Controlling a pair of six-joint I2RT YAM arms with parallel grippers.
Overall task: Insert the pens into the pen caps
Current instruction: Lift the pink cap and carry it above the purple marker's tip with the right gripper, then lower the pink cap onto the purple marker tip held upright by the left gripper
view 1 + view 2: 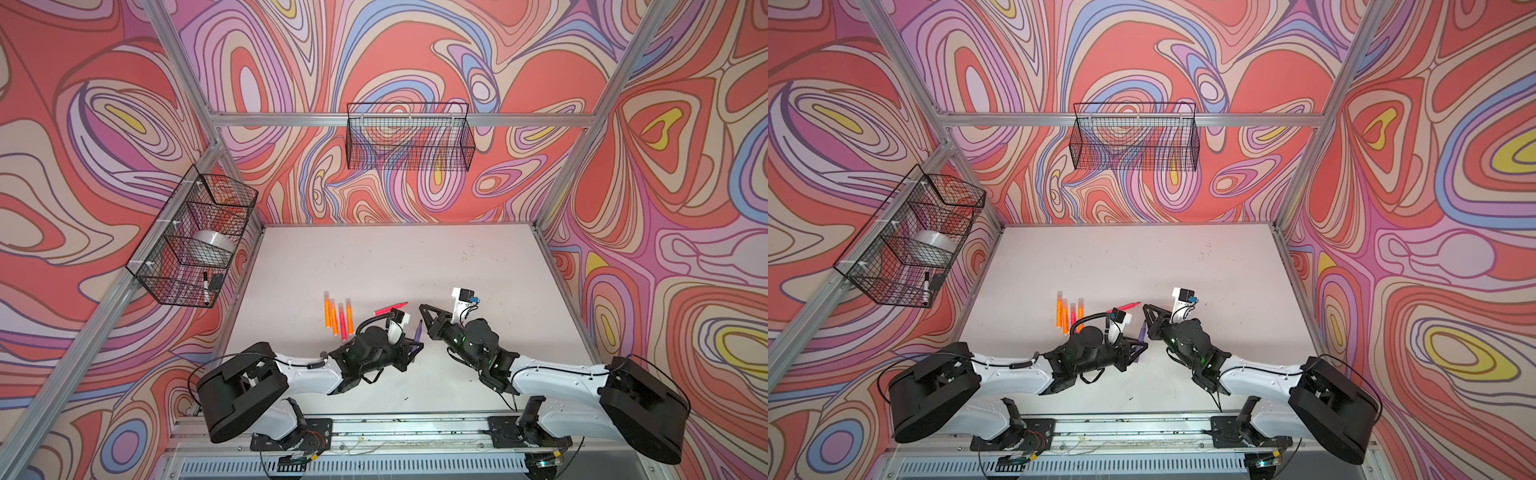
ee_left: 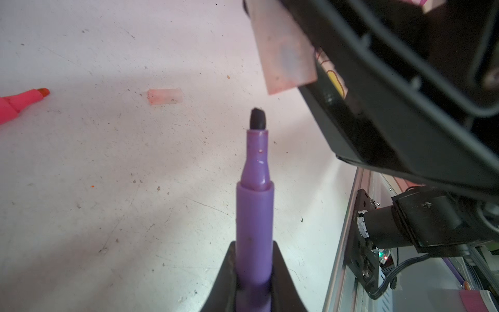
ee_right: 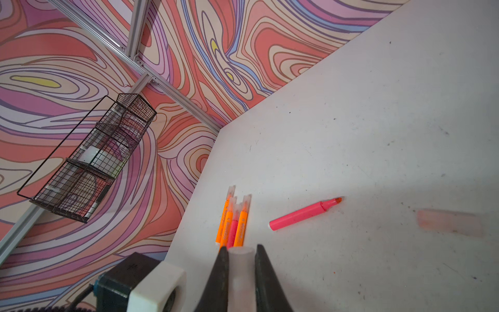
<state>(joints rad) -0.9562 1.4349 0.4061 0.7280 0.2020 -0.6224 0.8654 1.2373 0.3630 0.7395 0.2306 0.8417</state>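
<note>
The left tool (image 2: 253,252) is closed on the purple pen (image 2: 255,216), gripping its barrel, with the dark tip bare and pointing away from the fingers. In both top views this pen (image 1: 418,332) sits near the middle of the tabletop (image 1: 374,257), its tip aimed at the far side. The right tool (image 3: 241,252) is clamped on a cap (image 3: 241,272), a pale translucent tube held between its two black fingers. In a top view the right tool (image 1: 1145,308) hangs just past the purple pen's tip. The left wrist view shows the held cap (image 2: 283,54) close to that tip but not on it. A loose cap (image 2: 164,96) lies on the tabletop near the tip of an uncapped pink pen (image 3: 305,213). Left of the tools, four pens (image 1: 338,318), three orange and one pink, lie side by side with caps on their far ends.
</note>
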